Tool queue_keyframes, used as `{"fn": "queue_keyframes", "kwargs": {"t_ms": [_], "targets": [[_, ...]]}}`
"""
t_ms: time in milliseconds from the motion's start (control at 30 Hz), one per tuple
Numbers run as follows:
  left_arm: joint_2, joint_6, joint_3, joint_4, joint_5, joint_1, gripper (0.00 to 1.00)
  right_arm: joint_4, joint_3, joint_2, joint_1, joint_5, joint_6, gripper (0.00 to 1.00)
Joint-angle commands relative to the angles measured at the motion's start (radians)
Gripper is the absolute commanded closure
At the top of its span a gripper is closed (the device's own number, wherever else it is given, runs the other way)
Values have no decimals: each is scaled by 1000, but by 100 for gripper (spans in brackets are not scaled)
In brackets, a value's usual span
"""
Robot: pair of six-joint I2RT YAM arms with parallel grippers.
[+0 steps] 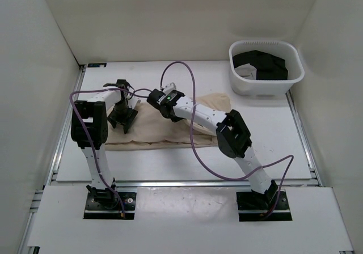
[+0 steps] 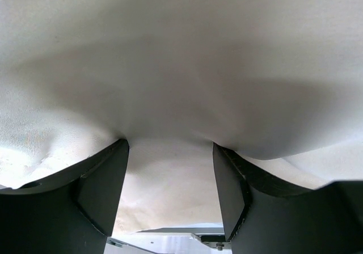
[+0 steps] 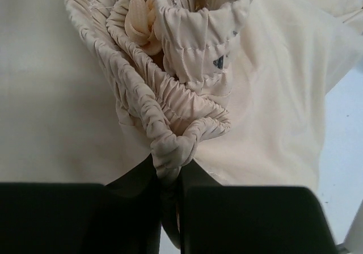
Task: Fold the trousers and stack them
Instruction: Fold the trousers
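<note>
At the far right corner of the table (image 1: 317,152) a white basket (image 1: 264,88) holds black garments (image 1: 264,64). Mid-table, toward the left edge, the trousers (image 1: 159,136) lie flattened, partly hidden under both arms. The right gripper (image 3: 170,177) pinches their gathered elastic band; the left gripper (image 2: 170,149) stands wide against blurred cloth.

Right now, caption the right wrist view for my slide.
Right gripper pinching the gathered elastic edge of the beige trousers.

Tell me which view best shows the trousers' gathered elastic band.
Right wrist: the elastic band fills the frame, pinched in the right tool. Top external shows the trousers small, band hidden; left wrist shows plain cloth only.
</note>
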Motion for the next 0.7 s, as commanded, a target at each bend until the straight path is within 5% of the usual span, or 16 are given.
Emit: {"fn": "queue_keyframes", "kwargs": {"t_ms": [0,167,200,333,367,667], "targets": [[77,-14,-23,82,-30,6,28,14,-25,-85,-35,20,133,100],[88,-33,12,71,-41,6,28,160,-179,-135,3,-126,63,97],[88,-33,22,71,-41,6,28,171,-179,-135,12,-182,12,90],[76,-33,45,53,-64,6,28,188,-154,-192,61,-247,-98,34],[67,-33,57,43,-78,6,28,208,-169,-222,75,-265,-118,30],[-27,-24,172,-12,-229,-4,27,358,-531,-650,18,-310,-13,30]]}}
